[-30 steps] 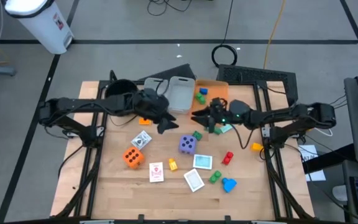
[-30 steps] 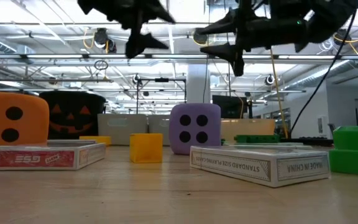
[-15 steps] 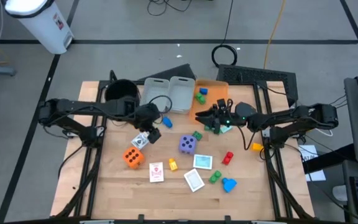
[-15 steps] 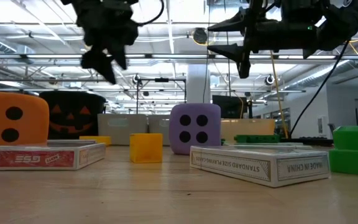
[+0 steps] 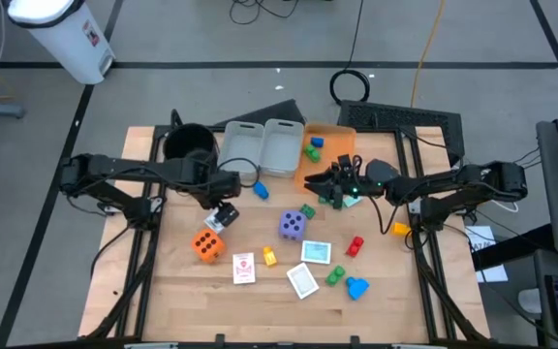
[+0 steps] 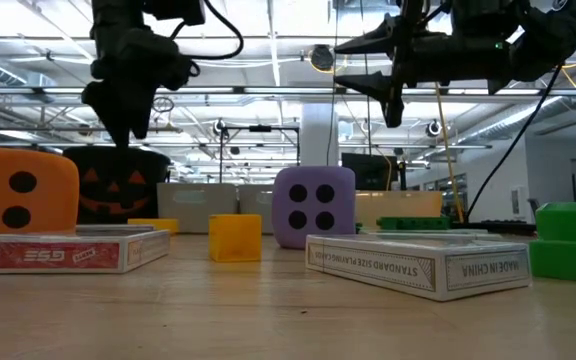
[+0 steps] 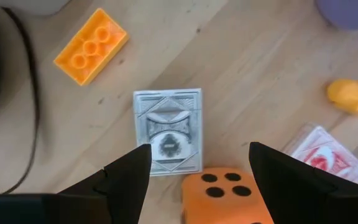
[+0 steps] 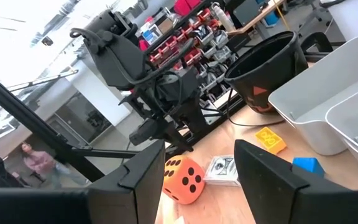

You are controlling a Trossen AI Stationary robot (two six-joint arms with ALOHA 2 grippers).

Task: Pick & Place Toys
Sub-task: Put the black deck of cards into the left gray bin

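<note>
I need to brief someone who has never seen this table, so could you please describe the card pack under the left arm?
Start at the black pot in the table's far-left corner, then come toward the orange die. Between them lies the grey-patterned card pack, below the left tool; unlike the red-and-white pack, its face is grey.

overhead, table-level and two wrist views

Left tool (image 5: 227, 211): has swung away from the grey bins (image 5: 264, 147) toward the table's near left; now hangs open over the grey card deck (image 7: 168, 130), beside the orange die (image 5: 207, 245).
Blue block (image 5: 260, 191): uncovered again.
</note>
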